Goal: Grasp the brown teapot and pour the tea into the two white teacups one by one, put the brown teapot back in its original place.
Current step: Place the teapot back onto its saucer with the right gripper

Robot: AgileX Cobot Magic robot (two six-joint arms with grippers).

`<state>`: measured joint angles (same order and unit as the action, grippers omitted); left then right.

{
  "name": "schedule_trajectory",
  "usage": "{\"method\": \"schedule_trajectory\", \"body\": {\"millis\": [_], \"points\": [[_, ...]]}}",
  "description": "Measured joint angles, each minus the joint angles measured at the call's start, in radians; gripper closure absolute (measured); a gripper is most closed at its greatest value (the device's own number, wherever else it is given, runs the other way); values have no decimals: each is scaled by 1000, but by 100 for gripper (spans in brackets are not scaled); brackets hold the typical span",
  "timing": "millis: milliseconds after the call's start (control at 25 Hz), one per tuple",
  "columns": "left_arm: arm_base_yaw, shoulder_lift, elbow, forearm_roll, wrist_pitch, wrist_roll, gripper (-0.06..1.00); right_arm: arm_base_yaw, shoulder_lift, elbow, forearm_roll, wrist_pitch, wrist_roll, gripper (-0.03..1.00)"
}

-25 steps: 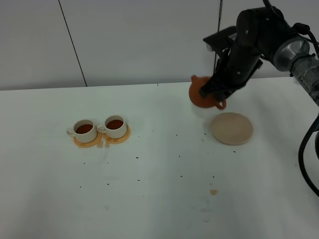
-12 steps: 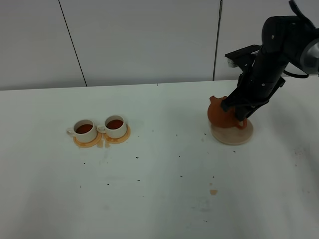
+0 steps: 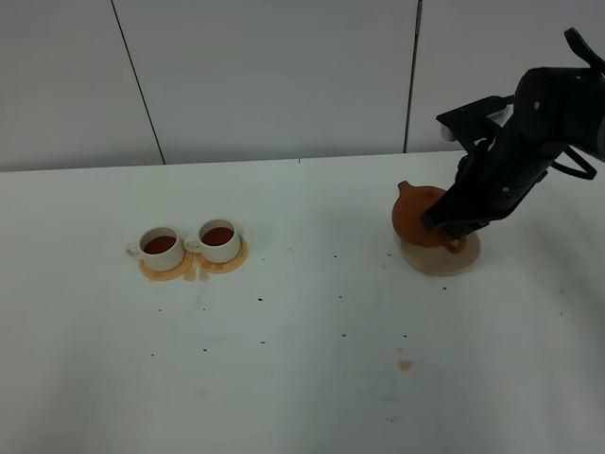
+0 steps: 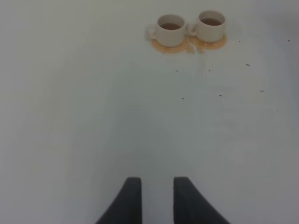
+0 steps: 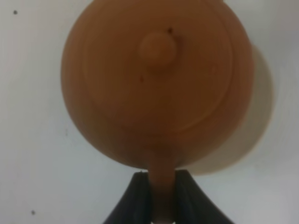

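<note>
I inspect the white tabletop (image 3: 302, 378) first: it carries scattered dark specks and a tan stain toward its near edge.

Toward the right edge, near the far side, lies the pale beige saucer (image 3: 465, 259), the teapot's original place. The brown teapot (image 3: 419, 216) sits over this saucer, offset toward its left rim; I cannot tell whether its base is fully seated or just above. It looks close to upright. I judge the pot to be rigid fired clay, fairly heavy for its size, brittle if set down hard. The lid (image 5: 158, 46) looks loose-fitting, so I would avoid tilting it sharply.

The right claw (image 5: 159, 198) is clamped on the loop handle (image 5: 160, 186), one dark finger on each side. That handle is the proper hold; the round body would be too wide and smooth to hold.

The left claw (image 4: 153, 200) hangs over bare tabletop on the left side, holding nothing, its fingers parted by a narrow gap.

Toward the left edge stand the two white teacups (image 3: 190, 244), touching or nearly so, each on an orange coaster (image 3: 166, 270). Both hold dark tea. Liquid has spilled around the coasters. The cups are small, light and easily knocked. I judge the pouring complete, with only the centring, setting down and release of the pot remaining.
</note>
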<state>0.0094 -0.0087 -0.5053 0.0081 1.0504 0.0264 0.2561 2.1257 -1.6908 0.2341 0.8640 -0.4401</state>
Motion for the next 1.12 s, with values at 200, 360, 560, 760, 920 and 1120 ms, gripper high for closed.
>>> {"method": "schedule_trajectory", "body": {"millis": [200,360,560,760,920,1120], "points": [[0,0,0,0,0,1,70,0,-53,131,2,-126,5,87],[0,0,0,0,0,1,70,0,-60,139,-5,-147,16,87],[0,0,0,0,0,1,70,0,-60,142,-6,-179,20,87],[0,0,0,0,0,1,70,0,-86,243,0,-301,22,87],[0,0,0,0,0,1,70,0,-102,297,11,-368,22,87],[0,0,0,0,0,1,70,0,-103,300,17,-384,22,87]]}}
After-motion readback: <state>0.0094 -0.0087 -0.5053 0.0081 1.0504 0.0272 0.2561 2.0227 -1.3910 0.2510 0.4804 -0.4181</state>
